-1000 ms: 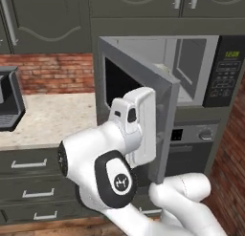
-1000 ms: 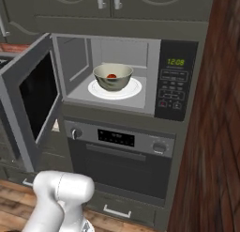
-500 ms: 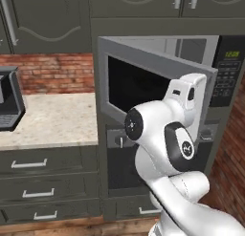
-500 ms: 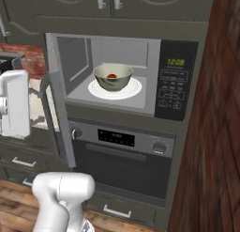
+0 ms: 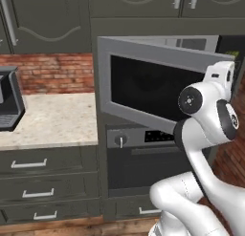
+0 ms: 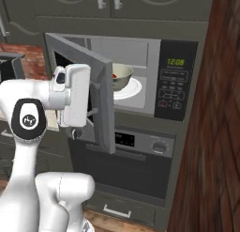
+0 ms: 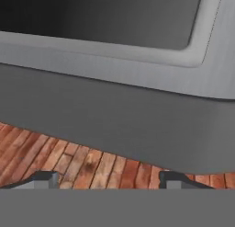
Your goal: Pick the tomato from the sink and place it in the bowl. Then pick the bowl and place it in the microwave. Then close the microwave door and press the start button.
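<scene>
With the bowl (image 6: 121, 76) and tomato (image 6: 114, 76) already inside the microwave (image 6: 154, 81), the claw (image 7: 104, 179), spread wide and empty, sat against the outer face of the half-shut door (image 6: 84, 85), which apparently needed pushing fully closed before start.

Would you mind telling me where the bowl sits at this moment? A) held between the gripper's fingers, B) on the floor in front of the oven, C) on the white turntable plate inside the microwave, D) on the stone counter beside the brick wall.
C: in the right base view the bowl rests on the white turntable plate inside the microwave, behind the partly open microwave door.
</scene>
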